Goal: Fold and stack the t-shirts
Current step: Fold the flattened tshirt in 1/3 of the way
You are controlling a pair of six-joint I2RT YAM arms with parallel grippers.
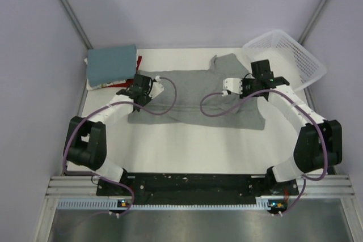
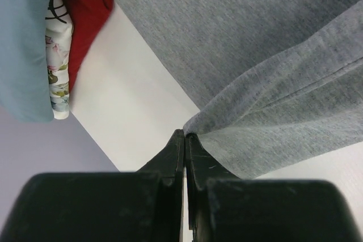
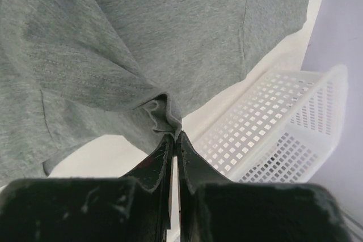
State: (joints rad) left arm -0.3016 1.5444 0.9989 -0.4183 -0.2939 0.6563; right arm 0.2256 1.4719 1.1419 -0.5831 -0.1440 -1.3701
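A plain heather-grey short-sleeved cloth t-shirt point(image 1: 193, 92) is lying centrally, a white plastic lattice basket point(image 1: 289, 55) sitting at two o'clock, folded teal-blue, whitish and red tees point(image 1: 112, 63) at ten. The left gripper point(image 2: 185, 135) and right gripper point(image 3: 174, 134) are clamping grey cloth between closed jaws.

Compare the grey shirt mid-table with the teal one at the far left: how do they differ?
The grey shirt lies spread out on the table; the teal shirt is folded atop a pile. The left gripper and right gripper pinch the grey shirt; neither holds the teal shirt. Both are plain cloth.
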